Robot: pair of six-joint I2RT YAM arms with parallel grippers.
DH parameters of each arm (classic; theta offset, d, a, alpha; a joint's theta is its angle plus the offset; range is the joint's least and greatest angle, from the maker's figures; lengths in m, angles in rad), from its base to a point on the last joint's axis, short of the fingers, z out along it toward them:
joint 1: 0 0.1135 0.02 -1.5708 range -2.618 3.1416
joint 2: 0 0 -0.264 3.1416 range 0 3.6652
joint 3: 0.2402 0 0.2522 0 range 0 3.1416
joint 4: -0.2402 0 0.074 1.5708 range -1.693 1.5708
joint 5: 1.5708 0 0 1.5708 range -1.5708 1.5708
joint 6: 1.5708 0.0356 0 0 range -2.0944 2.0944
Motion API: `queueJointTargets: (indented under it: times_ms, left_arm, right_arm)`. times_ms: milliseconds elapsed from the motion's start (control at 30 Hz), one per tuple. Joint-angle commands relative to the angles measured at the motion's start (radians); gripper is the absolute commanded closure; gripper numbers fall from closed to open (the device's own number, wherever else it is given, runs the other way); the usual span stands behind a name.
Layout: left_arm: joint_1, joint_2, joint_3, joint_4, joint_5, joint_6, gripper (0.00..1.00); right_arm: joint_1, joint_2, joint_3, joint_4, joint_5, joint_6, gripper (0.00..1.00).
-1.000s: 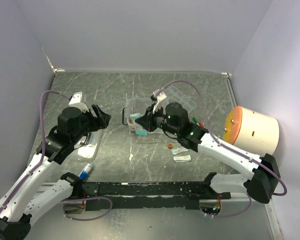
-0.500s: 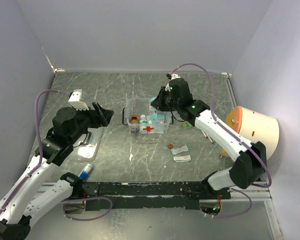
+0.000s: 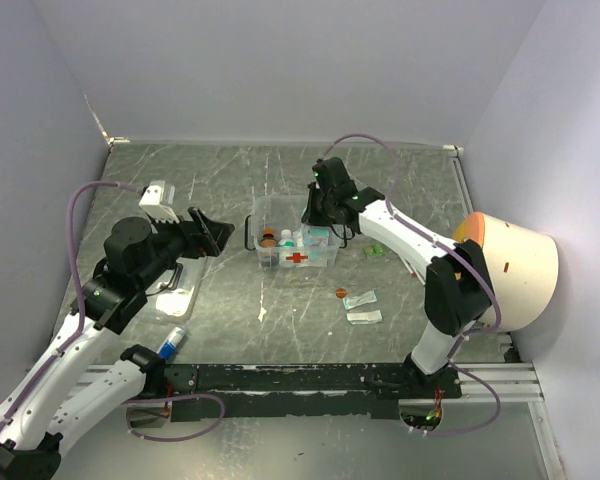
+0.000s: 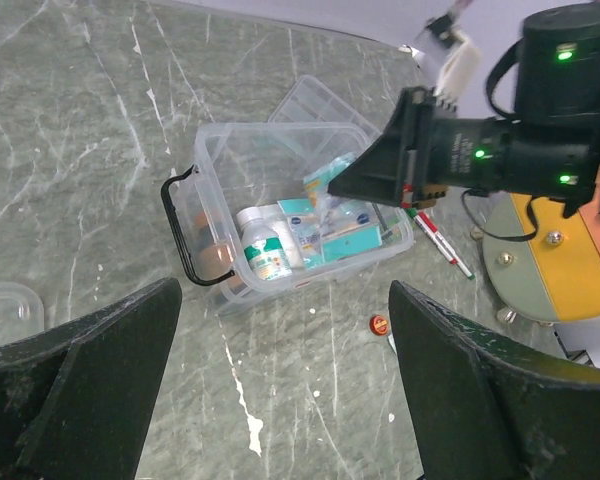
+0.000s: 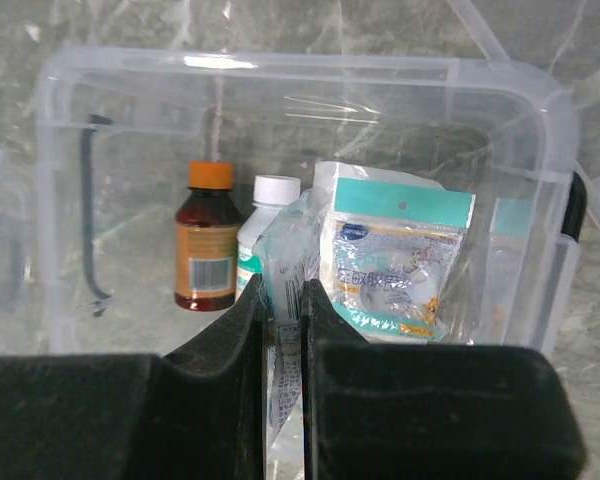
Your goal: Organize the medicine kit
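White arm links (image 3: 40, 385), black joints (image 3: 130, 245), looping purple cables (image 3: 73, 230).

The medicine kit (image 3: 315, 260) is showing clear walls, a red cross on its front and black handles. Inside it, a brown bottle (image 5: 204, 255) is wearing an orange cap and an orange label. At its three o'clock, a second bottle (image 5: 276, 192) is wearing a white cap, and a packet (image 5: 395, 260) is showing teal and white. A clear sachet (image 5: 281, 240) is glinting. The table (image 3: 210, 185) is showing grey-green stone with white veins. At the kit's three o'clock, a drum (image 3: 515, 262) is showing orange and cream.
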Motion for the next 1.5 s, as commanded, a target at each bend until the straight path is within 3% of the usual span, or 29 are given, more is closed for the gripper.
queueJointTargets:
  times_ms: [0, 500, 733, 1000, 1467]
  left_arm:
    - [0.008, -0.003, -0.008, 0.048, 0.024, -0.009, 0.04]
    - [0.010, 0.017, -0.015, 0.061, 0.012, -0.010, 0.05]
    - [0.010, 0.019, -0.014, 0.056, 0.007, -0.006, 0.06]
    - [0.010, 0.015, -0.011, 0.050, -0.003, -0.005, 0.06]
    - [0.011, 0.014, -0.008, 0.045, -0.014, -0.003, 0.05]
  right_arm:
    - [-0.005, 0.068, 0.020, 0.011, -0.047, -0.021, 1.00]
    - [-0.008, 0.117, -0.059, 0.073, -0.114, 0.026, 1.00]
    - [-0.008, 0.120, -0.061, 0.038, -0.062, 0.014, 0.89]
    - [-0.008, 0.078, -0.044, -0.034, 0.045, -0.002, 0.70]
    - [0.026, 0.069, 0.009, -0.090, 0.172, -0.052, 0.67]
